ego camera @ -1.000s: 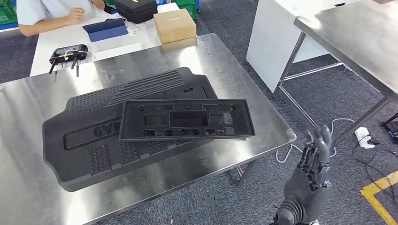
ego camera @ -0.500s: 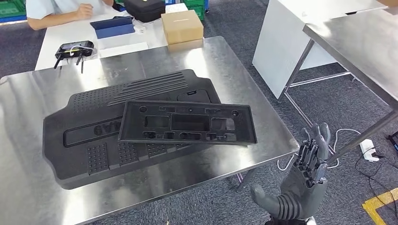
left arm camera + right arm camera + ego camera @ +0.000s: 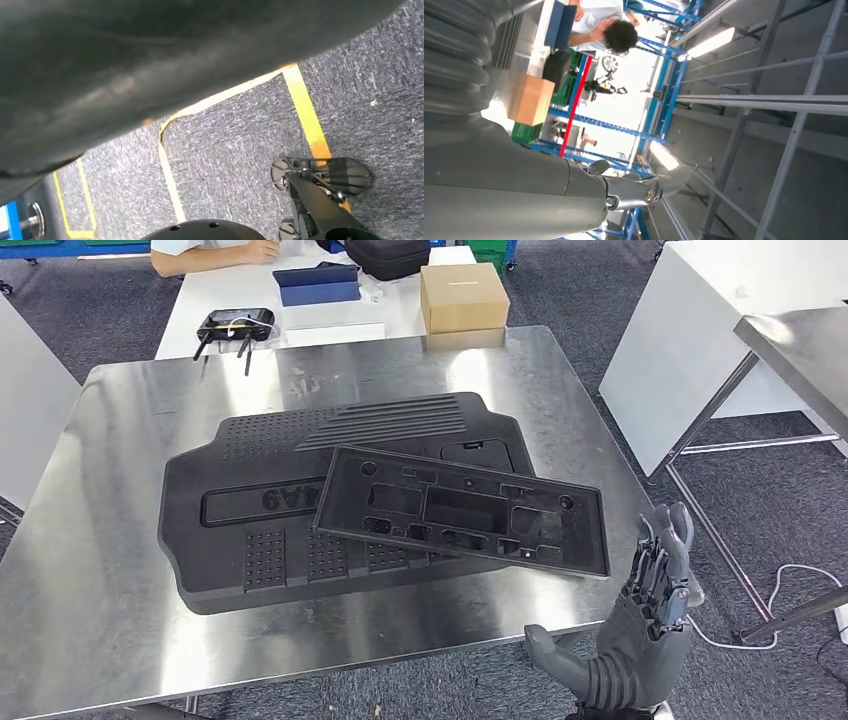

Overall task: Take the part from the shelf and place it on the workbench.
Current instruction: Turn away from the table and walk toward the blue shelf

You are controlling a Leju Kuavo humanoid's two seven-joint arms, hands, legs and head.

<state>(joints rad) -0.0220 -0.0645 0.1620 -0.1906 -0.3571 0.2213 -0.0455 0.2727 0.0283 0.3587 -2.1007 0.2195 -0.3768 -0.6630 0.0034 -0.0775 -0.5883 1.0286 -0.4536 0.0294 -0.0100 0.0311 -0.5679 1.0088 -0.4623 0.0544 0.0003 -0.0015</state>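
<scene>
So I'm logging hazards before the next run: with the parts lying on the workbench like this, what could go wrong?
1. The black frame part lies tilted on the larger ribbed panel, one corner near the workbench edge; a nudge might slide it off.
2. The right hand hangs open close to that corner and could clip it if raised.

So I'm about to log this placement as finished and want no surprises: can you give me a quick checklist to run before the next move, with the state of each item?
1. Frame part is on the workbench: ok, it lies on the big mat part.
2. Frame part fully supported: not ok, it sits tilted, its right corner near the bench edge.
3. Right hand free of the part: ok, it is off the bench, fingers apart, holding nothing.
4. Left hand empty: cannot tell.
5. Person away from the bench: ok, they are at the white table behind.
</scene>
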